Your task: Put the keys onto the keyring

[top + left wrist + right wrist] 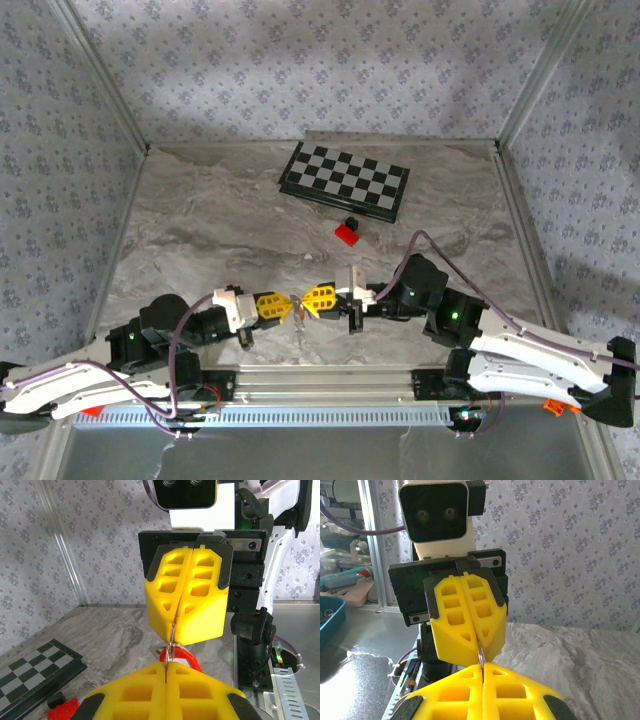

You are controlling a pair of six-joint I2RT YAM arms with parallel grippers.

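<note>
While both arms reach inward high over the marbled bench [215, 225], the left pincer [286, 306] and the right pincer [307, 301] meet tip to tip near the bench's front edge, just ahead of the arm bases. Each one has its yellow fingers pressed together with no gap along the seam. The left wrist view shows a thin silvery strand, taken here as the keyring [171, 639], running straight from the seam of the right pincer down into the seam of the left, so both are clamped on it. From the right wrist the same strand appears as a fine curved wire bridging the two sets of tips. The key [183, 656] sits just above the left pincer's tips, its red-orange head touching or right beside the strand. Its blade is hidden, and whether the key is threaded on cannot be told. From above, a pale thread hangs a little way below the meeting point. Well apart, toward the back of the bench, lies a chessboard [345, 180], and just in front of it sits a red block [346, 236] with a black piece just behind it.
</note>
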